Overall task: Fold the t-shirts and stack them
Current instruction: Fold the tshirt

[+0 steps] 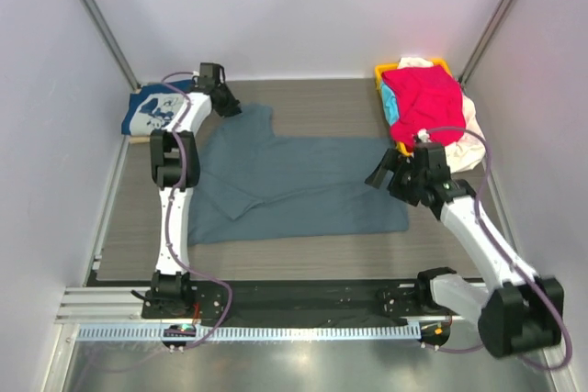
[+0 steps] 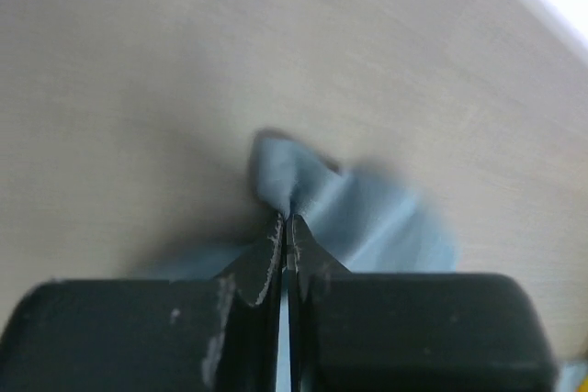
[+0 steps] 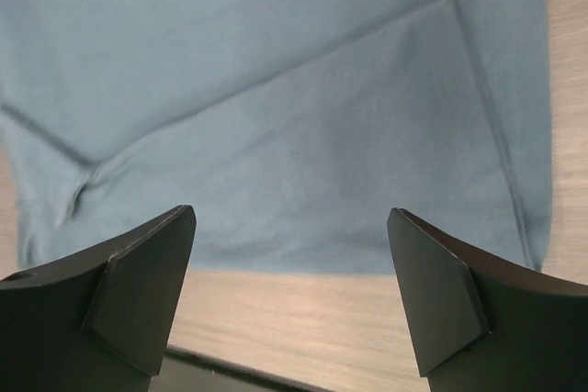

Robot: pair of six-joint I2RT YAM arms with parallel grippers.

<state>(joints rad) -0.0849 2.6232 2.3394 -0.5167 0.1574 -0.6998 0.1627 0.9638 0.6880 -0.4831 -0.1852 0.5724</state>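
Note:
A large slate blue-grey t-shirt (image 1: 294, 185) lies spread flat on the table. My left gripper (image 1: 227, 105) is at its far left corner, shut on a pinch of the blue-grey cloth (image 2: 367, 218), with its tips (image 2: 287, 219) at the table. My right gripper (image 1: 378, 176) is open and empty, just above the shirt's right edge (image 3: 294, 89); it also shows in the right wrist view (image 3: 292, 227). A folded navy t-shirt with white print (image 1: 154, 109) lies at the far left. Red (image 1: 424, 103), turquoise (image 1: 390, 106) and cream (image 1: 470, 126) t-shirts are piled at the back right.
The yellow basket (image 1: 384, 71) holds the pile at the back right corner. White walls close in the table on three sides. Bare wood-grain table (image 3: 303, 319) shows beside the shirt's edge. A black rail (image 1: 303, 298) runs along the near edge.

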